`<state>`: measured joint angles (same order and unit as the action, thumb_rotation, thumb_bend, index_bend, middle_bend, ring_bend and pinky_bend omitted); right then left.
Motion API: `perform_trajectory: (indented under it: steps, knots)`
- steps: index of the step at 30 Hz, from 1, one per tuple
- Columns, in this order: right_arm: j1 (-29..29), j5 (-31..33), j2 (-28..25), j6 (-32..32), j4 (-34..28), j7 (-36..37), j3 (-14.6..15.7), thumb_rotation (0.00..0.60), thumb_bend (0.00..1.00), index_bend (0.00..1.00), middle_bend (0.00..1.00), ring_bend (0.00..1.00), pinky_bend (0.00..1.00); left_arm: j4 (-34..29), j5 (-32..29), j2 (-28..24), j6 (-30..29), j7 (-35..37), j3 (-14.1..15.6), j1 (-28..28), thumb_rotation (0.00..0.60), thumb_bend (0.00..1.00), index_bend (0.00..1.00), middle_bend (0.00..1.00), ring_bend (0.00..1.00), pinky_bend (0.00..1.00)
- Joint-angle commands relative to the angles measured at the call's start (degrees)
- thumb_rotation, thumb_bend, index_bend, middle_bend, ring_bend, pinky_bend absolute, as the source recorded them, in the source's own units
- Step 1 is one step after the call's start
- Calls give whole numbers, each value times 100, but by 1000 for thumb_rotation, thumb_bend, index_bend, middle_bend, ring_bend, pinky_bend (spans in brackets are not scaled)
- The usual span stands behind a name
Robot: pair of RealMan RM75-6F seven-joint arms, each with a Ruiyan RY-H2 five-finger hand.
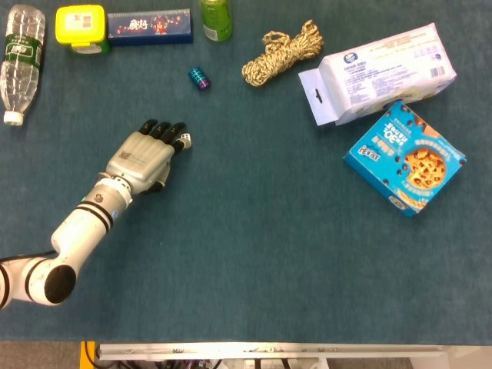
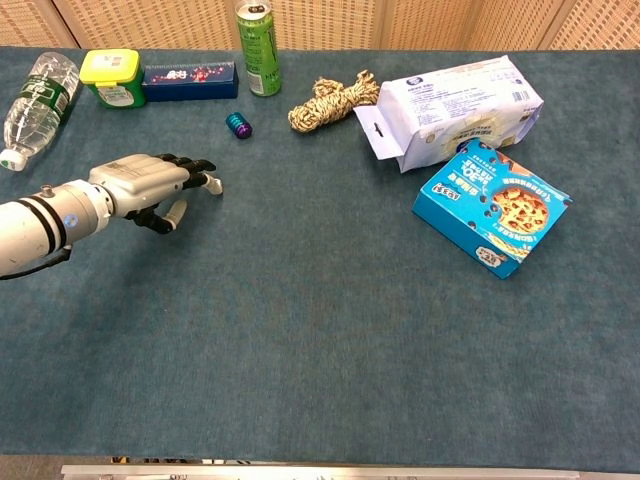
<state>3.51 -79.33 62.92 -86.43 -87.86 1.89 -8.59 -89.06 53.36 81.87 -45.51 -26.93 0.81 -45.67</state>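
On the left half of the blue-green table (image 1: 254,254), in the head view, the left hand (image 1: 146,156) lies palm down with its dark fingers stretched forward and close together, and one fingertip is white. Up the table from the hand lies a small blue-purple spool (image 1: 199,78), well apart, with a rope bundle (image 1: 281,52) to its right. In the chest view, the left hand (image 2: 150,180) hovers low over the cloth, thumb hanging beneath the palm, and the white fingertip shows here too. The spool (image 2: 237,125) lies beyond, near a green can (image 2: 259,35). The right hand shows in neither view.
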Motion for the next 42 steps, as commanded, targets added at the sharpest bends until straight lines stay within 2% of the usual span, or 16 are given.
perform_trajectory:
  steps: [1,42]
  knots:
    - [5,6,8,15,-1,-8,2,600,112,524,501,522,629,5,-13,1,-10,-7,10,-1,600,763,148,0,0,0]
    - [22,38,107,145,17,-21,38,600,112,524,501,522,629,52,-256,12,-180,-192,-103,-202,600,763,141,0,0,0]
